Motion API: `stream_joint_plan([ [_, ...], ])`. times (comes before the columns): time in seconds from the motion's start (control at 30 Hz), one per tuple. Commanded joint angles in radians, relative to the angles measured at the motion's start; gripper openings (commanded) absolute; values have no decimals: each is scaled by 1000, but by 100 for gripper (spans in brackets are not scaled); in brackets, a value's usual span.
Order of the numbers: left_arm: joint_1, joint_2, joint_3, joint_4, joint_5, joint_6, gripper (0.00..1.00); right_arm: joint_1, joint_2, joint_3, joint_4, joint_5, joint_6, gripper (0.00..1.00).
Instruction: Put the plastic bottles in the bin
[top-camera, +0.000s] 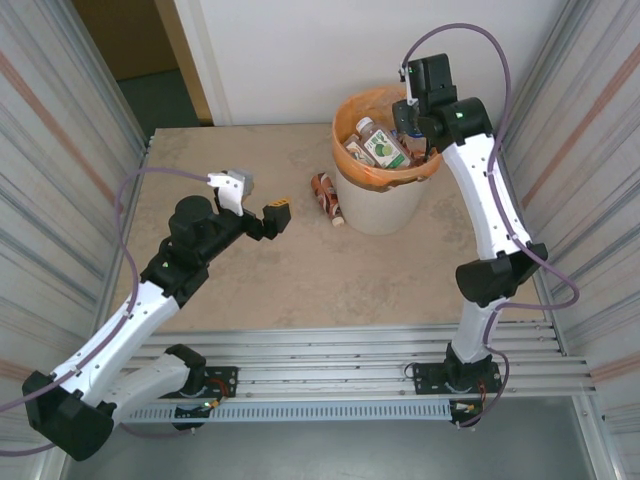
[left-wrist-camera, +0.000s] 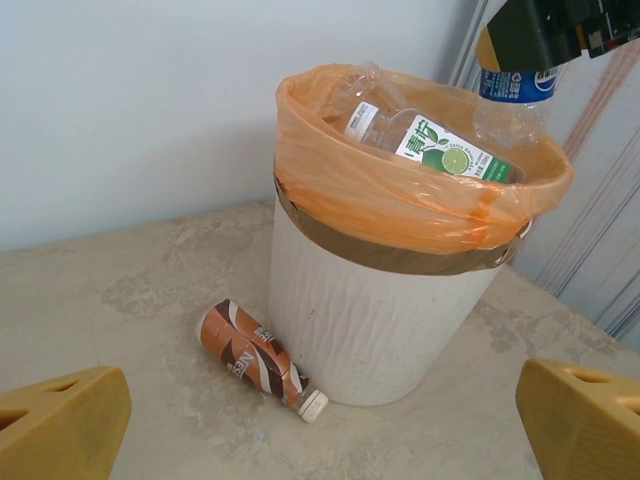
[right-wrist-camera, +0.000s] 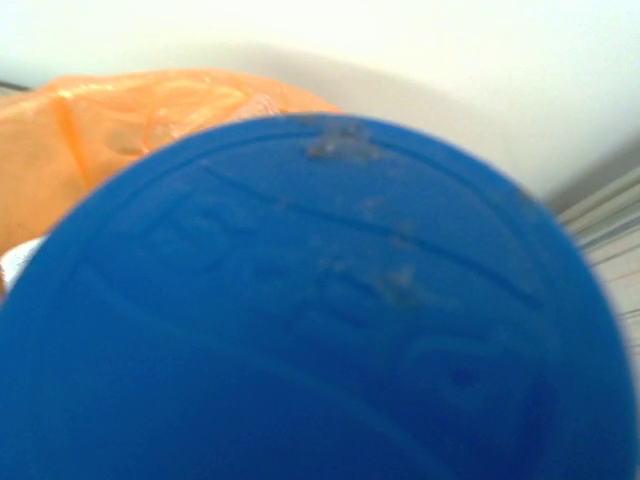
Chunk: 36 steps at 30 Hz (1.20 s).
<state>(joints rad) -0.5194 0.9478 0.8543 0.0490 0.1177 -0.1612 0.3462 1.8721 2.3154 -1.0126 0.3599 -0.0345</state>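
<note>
The bin (top-camera: 385, 208) is a cream bucket lined with an orange bag, standing at the back of the table. Several plastic bottles lie inside it, among them a green-labelled one (top-camera: 380, 146) (left-wrist-camera: 440, 152). My right gripper (top-camera: 408, 130) (left-wrist-camera: 545, 35) hangs over the bin's right rim, shut on a clear bottle (left-wrist-camera: 515, 100) with a blue label. That bottle's blue cap (right-wrist-camera: 320, 320) sits right against the right wrist camera. A brown-labelled bottle (top-camera: 327, 198) (left-wrist-camera: 255, 355) with a white cap lies on the table against the bin's left side. My left gripper (top-camera: 258, 202) (left-wrist-camera: 320, 435) is open and empty, to the left of that bottle.
Corrugated metal walls close in both sides of the table (top-camera: 300, 270). A white wall stands behind the bin (left-wrist-camera: 380, 310). The bag's orange rim (right-wrist-camera: 120, 120) shows behind the cap. Bare tabletop lies between my left gripper and the brown bottle.
</note>
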Motion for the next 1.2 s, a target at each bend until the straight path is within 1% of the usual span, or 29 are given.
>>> stream_joint_plan([
  [0.0,-2,-19,-10,1,-22,-3,99,-7,26,36,-32,62,-34,41],
  [0.13,-2,-14,-10,3,-22,-6,99,-6,62,38,-33,80,-44,45],
  [0.23,-2,-12,-9,1,-23,-7,99,-6,81,40,-31,91,-46,56],
  [0.3,-1,-12,-11,0,-26,-6,99,-6,84,42,-29,85,-45,65],
  [0.4,1,-11,-9,-2,-29,-4,99,-6,78,46,-23,64,-37,74],
  [0.43,-1,-10,-9,-1,-29,-6,99,-7,74,46,-21,55,-34,75],
  [0.73,-1,7,-4,-1,-26,-14,99,-6,27,40,0,-101,6,76],
  [0.93,-1,9,-5,-2,-26,-15,99,-17,29,41,48,-114,27,76],
  [1.07,-1,6,-5,-7,-28,-15,99,-39,33,42,68,-155,66,71],
  [1.17,2,4,-3,-15,-39,-13,99,-45,33,37,70,-193,85,70],
])
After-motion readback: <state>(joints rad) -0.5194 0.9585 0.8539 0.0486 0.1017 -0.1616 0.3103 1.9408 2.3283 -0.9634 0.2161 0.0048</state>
